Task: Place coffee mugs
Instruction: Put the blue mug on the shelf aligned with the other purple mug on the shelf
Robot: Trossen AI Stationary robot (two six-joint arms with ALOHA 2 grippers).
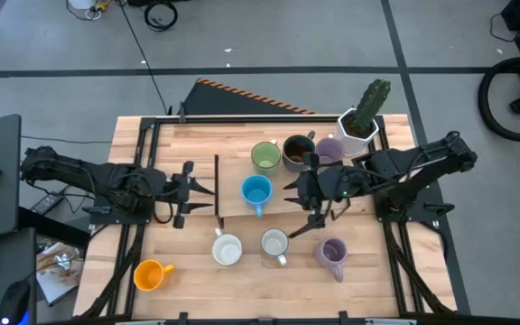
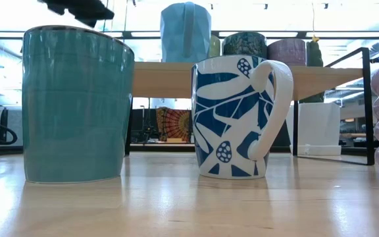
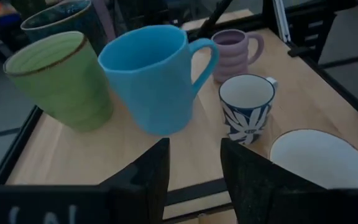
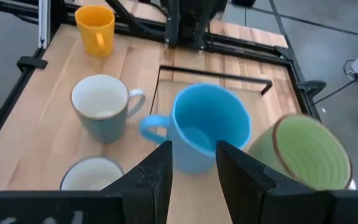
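Bright blue glazed ceramic mug (image 1: 256, 192) upright near the middle of the wooden desk (image 1: 197, 280), handle toward the desk's near edge, nothing visible inside. Just behind it, a green ribbed mug (image 1: 265, 156); beside that, a dark green mug (image 1: 296, 152), then a lavender ribbed mug (image 1: 329, 150), all three in a row. Farther back, past the lavender one, a white hexagonal pot with a green cactus (image 1: 361, 120). In front of the blue mug, a pale teal mug with white inside (image 1: 227, 249), a white mug with a blue leaf pattern (image 1: 274, 244) and a second lavender mug (image 1: 333, 255), all empty as far as visible. Orange mug (image 1: 152, 273) well apart, at the near left corner. No readable writing or brand anywhere. Right hand (image 1: 289, 193) just right of the blue mug, fingers parted narrowly, holding nothing. Left hand (image 1: 210, 189) left of the blue mug, likewise narrowly parted and empty.
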